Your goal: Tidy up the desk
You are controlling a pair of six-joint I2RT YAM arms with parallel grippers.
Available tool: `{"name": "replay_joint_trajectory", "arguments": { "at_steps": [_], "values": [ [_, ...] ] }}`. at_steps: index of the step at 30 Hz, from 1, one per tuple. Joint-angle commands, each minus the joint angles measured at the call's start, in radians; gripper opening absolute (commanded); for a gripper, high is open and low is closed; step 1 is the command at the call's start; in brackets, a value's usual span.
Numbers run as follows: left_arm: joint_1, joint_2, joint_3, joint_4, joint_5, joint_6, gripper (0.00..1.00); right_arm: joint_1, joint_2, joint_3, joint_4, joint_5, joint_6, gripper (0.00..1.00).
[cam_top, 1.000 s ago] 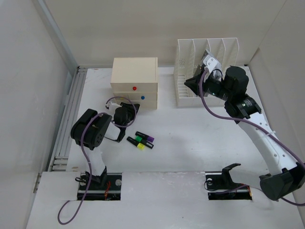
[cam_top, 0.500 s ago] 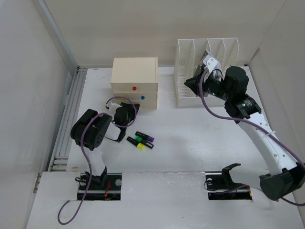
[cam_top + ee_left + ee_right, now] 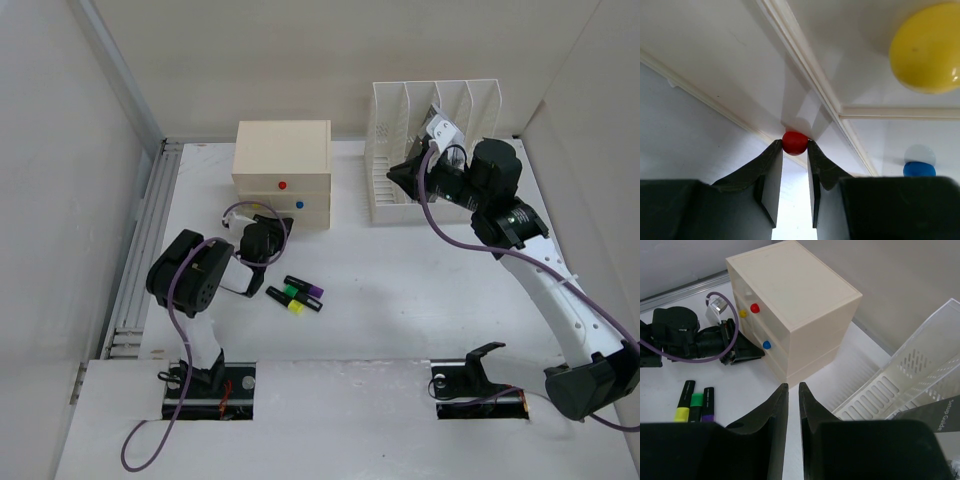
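The white desk (image 3: 400,290) holds a beige drawer box (image 3: 282,160) with red, blue and yellow knobs. My left gripper (image 3: 271,224) reaches low against the box front. In the left wrist view its fingertips (image 3: 775,150) are shut on a small red knob (image 3: 795,142), with a yellow knob (image 3: 925,47) and a blue knob (image 3: 919,169) to the right. My right gripper (image 3: 396,173) hangs raised in front of the file rack; its jaws (image 3: 793,387) are shut and empty. Three highlighters (image 3: 295,293) lie on the desk, also in the right wrist view (image 3: 692,402).
A white slotted file rack (image 3: 430,130) stands at the back right with a dark booklet (image 3: 940,415) in it. An aluminium rail (image 3: 145,250) runs along the left side. Two cutouts (image 3: 210,385) hold the arm bases at the near edge.
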Motion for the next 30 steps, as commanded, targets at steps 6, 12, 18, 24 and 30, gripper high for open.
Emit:
{"name": "replay_joint_trajectory", "arguments": {
  "at_steps": [6,12,18,24,30],
  "values": [
    [-0.017,-0.064,-0.089,0.063,-0.078,-0.005,0.09,-0.005,-0.027,0.005,0.053,-0.004,0.008,0.20],
    [-0.058,-0.073,-0.180,0.163,-0.087,-0.053,0.09,-0.005,-0.027,0.005,0.053,-0.004,0.008,0.20],
    [-0.090,-0.116,-0.226,0.146,-0.118,-0.077,0.09,-0.005,-0.027,0.005,0.053,-0.013,0.008,0.20],
    [-0.103,-0.127,-0.236,0.119,-0.118,-0.087,0.37,-0.005,-0.027,0.005,0.053,-0.013,0.008,0.20],
    [-0.103,-0.179,-0.236,0.060,-0.109,-0.087,0.70,-0.005,-0.027,-0.005,0.053,-0.022,0.008,0.21]
  ]
}}
